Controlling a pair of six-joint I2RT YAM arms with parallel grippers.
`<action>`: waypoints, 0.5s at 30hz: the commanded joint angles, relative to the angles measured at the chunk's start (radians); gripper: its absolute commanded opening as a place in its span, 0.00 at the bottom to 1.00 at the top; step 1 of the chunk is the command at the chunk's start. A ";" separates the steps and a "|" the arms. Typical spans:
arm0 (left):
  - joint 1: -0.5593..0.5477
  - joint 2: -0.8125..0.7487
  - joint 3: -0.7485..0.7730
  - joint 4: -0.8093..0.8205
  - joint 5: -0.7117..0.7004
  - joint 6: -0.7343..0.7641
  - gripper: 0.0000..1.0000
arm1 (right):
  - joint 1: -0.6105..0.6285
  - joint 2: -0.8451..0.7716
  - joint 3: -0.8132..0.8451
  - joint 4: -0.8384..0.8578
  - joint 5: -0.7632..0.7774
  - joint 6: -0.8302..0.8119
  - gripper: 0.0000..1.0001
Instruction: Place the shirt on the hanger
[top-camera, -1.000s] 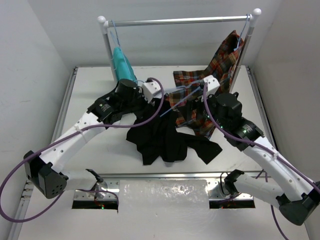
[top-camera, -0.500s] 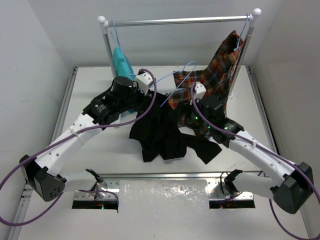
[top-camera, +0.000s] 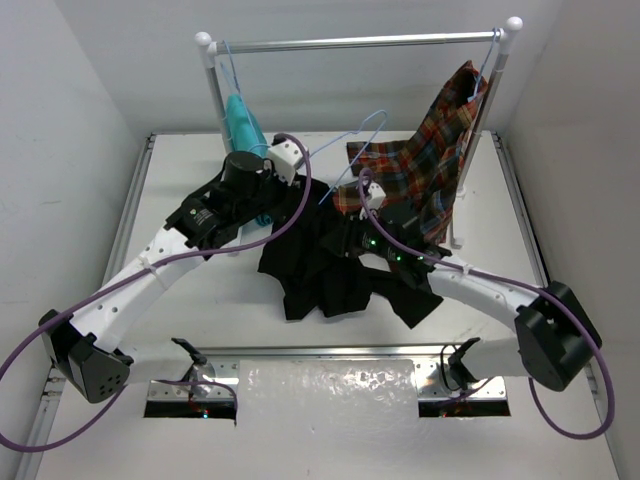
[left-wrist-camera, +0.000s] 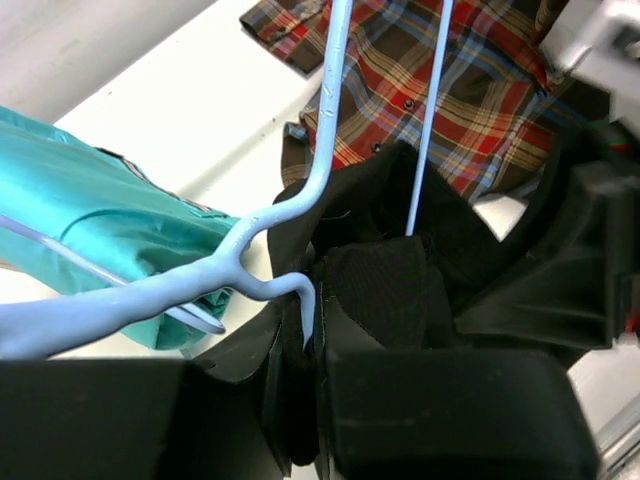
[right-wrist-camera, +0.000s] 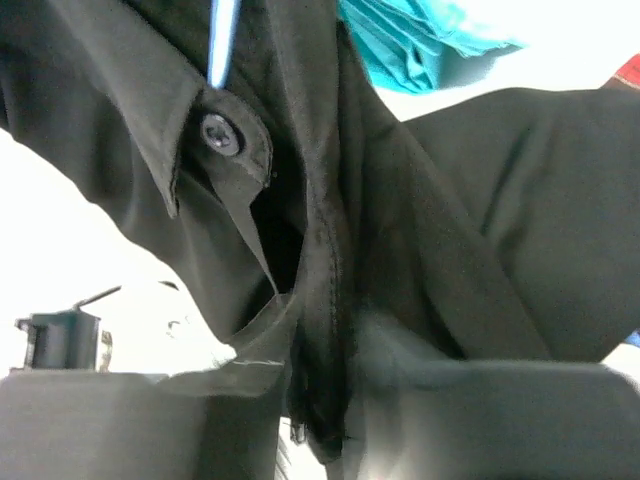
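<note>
The black shirt (top-camera: 335, 275) lies crumpled mid-table, its upper edge lifted. A pale-blue hanger (top-camera: 352, 150) sticks up and to the right from my left gripper (top-camera: 292, 200), one shoulder end uppermost. In the left wrist view, the left gripper (left-wrist-camera: 310, 345) is shut on the hanger (left-wrist-camera: 300, 200) where its wires join, with black shirt (left-wrist-camera: 385, 285) fabric bunched there. My right gripper (top-camera: 340, 242) is in the shirt just right of that. The right wrist view shows the right gripper (right-wrist-camera: 325, 410) shut on a fold of the shirt (right-wrist-camera: 480, 230) below the buttoned collar; a bit of hanger (right-wrist-camera: 222, 25) shows above.
A silver rail (top-camera: 360, 42) with white knobs spans the back. A teal garment (top-camera: 243, 125) hangs at its left end and a red plaid shirt (top-camera: 430, 165) drapes from its right end onto the table. White walls close in on both sides.
My right arm swung left from the plaid shirt to the black shirt and its jaws closed on the fabric. The left gripper tilted the hanger upward.
</note>
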 joint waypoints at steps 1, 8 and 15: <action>0.015 -0.015 0.051 0.103 -0.030 -0.002 0.00 | 0.002 0.045 -0.019 0.168 -0.048 0.092 0.10; 0.046 -0.055 0.074 0.045 0.078 0.133 0.00 | -0.286 -0.097 0.031 -0.148 0.211 0.025 0.00; 0.026 -0.124 -0.111 -0.007 0.173 0.309 0.00 | -0.296 -0.140 0.273 -0.348 0.384 -0.178 0.00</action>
